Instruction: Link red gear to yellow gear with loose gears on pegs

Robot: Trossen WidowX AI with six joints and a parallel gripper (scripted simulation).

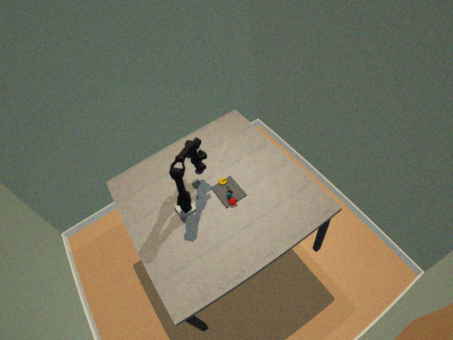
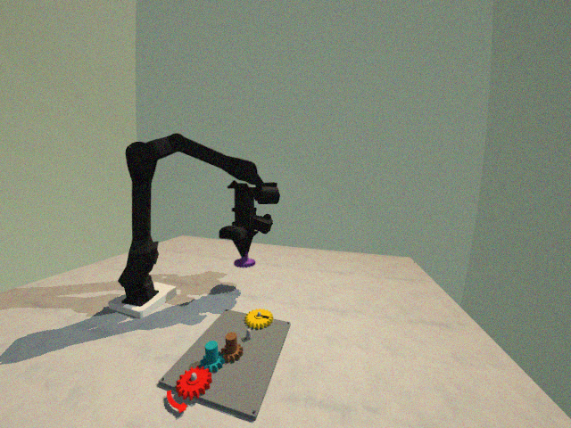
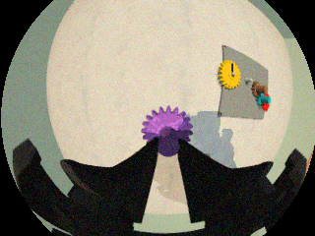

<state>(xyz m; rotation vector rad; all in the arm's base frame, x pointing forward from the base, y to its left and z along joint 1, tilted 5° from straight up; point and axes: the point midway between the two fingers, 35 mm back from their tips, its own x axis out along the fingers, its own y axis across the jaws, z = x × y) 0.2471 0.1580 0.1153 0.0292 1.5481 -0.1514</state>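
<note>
My gripper (image 2: 244,256) (image 3: 168,143) is shut on the knob of the purple gear (image 2: 244,262) (image 3: 167,120) and holds it level above the table, off the board's yellow-gear end. On the grey board (image 1: 238,193) (image 2: 258,377) (image 3: 236,105) the red gear (image 1: 232,200) (image 2: 194,382) sits at one end and the yellow gear (image 1: 222,181) (image 2: 259,318) (image 3: 228,75) at the other. The teal gear (image 2: 211,353) (image 3: 264,99) sits beside the red gear, and the brown gear (image 2: 231,348) (image 3: 259,88) beside the teal one. A bare peg (image 2: 248,334) (image 3: 249,80) stands between the brown and yellow gears.
The red arrow (image 2: 174,402) lies beside the red gear, off the board's edge. The arm's white base (image 1: 185,209) (image 2: 143,301) stands on the table (image 1: 255,227) (image 2: 368,359) to the left of the board in the top and exterior views. The arm's shadow falls between base and board.
</note>
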